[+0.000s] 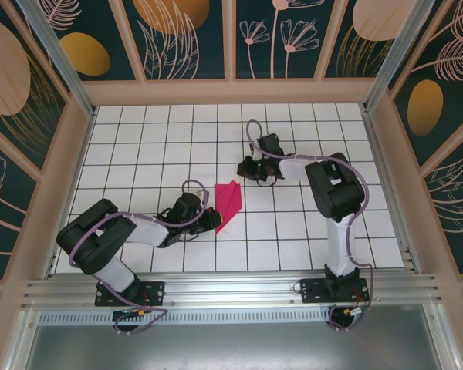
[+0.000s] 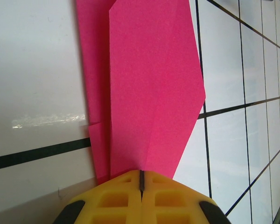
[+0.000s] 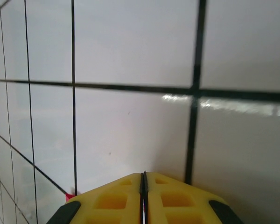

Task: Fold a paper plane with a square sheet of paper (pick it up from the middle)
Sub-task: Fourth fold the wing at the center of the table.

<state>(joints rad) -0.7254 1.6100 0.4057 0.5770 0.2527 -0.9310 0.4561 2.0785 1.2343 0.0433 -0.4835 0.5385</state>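
The magenta-pink paper plane (image 1: pixel 229 202) lies on the white grid table (image 1: pixel 309 223) near the middle, folded to a narrow dart with its point toward the near edge. In the left wrist view the paper plane (image 2: pixel 149 93) shows layered folds and a crease running to my fingertips. My left gripper (image 1: pixel 207 210) is shut at its left edge; the left gripper (image 2: pixel 141 173) has its yellow tips over the paper's edge, and no paper shows between them. My right gripper (image 1: pixel 245 169) is slightly open just beyond the paper's far end. The right gripper (image 3: pixel 143 175) is over bare tile.
A wooden frame (image 1: pixel 231 91) with patterned panels walls the table on three sides. The metal rail (image 1: pixel 231 289) with both arm bases runs along the near edge. A sliver of pink paper (image 3: pixel 70 194) peeks beside the right fingers.
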